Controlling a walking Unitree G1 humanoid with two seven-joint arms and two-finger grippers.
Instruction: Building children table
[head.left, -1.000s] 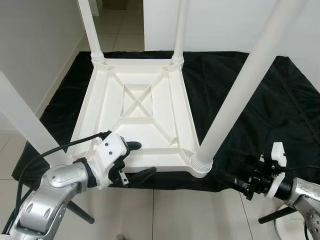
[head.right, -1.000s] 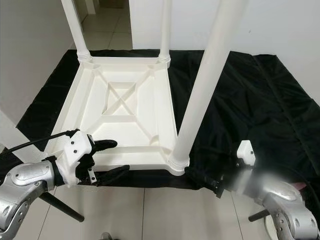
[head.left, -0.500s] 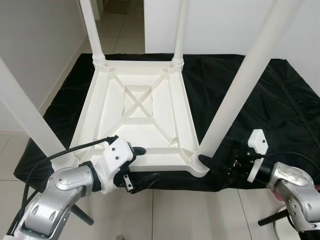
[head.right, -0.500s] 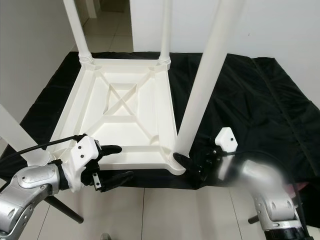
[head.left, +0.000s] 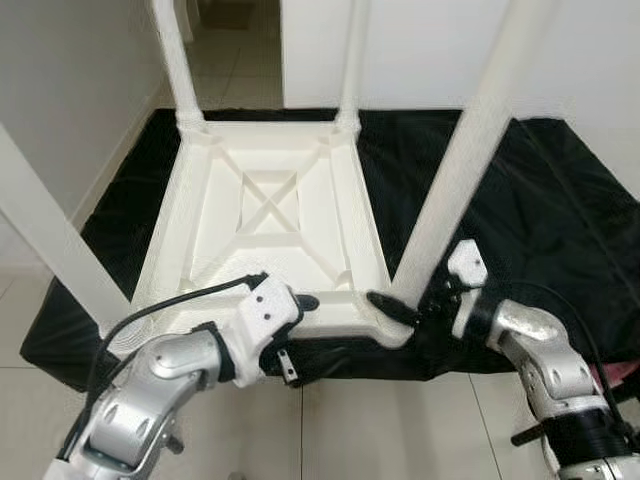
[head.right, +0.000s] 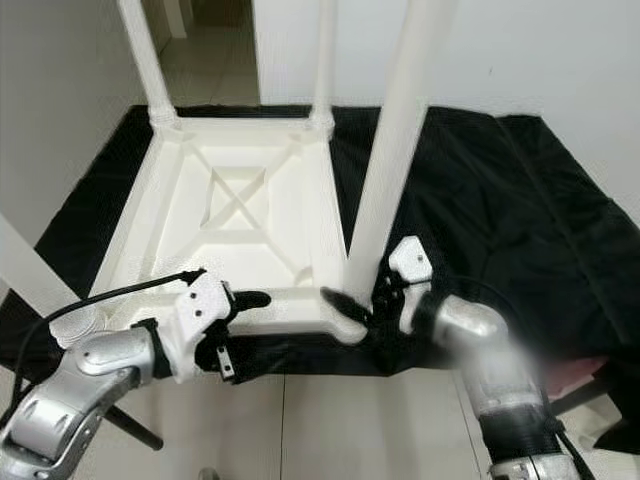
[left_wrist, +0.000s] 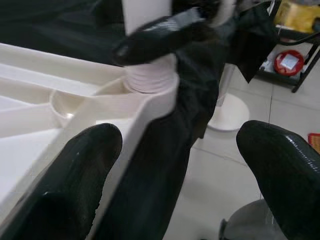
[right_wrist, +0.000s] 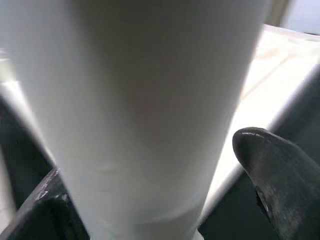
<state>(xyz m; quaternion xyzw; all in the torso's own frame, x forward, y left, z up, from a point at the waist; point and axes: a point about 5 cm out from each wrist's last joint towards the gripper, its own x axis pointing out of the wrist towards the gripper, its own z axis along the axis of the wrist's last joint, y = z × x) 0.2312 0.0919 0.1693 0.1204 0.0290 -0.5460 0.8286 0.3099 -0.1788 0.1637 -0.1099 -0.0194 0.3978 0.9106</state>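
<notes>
Upturned white kids' table (head.left: 262, 215) on black cloth (head.left: 545, 190), w/ right gripper (head.left: 405, 305) spread wide round base of near-right leg (head.left: 462, 170), left gripper (head.left: 298, 322) open straddling near rim; prob. seating leg, next needs close & twist

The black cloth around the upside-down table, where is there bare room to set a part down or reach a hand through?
Free: the black cloth to the right of the upturned table, up to the white wall. A narrower bare strip lies along the table's left side. Crowded: the near edge, where the left tool straddles the rim and the right tool brackets the near right leg.
</notes>
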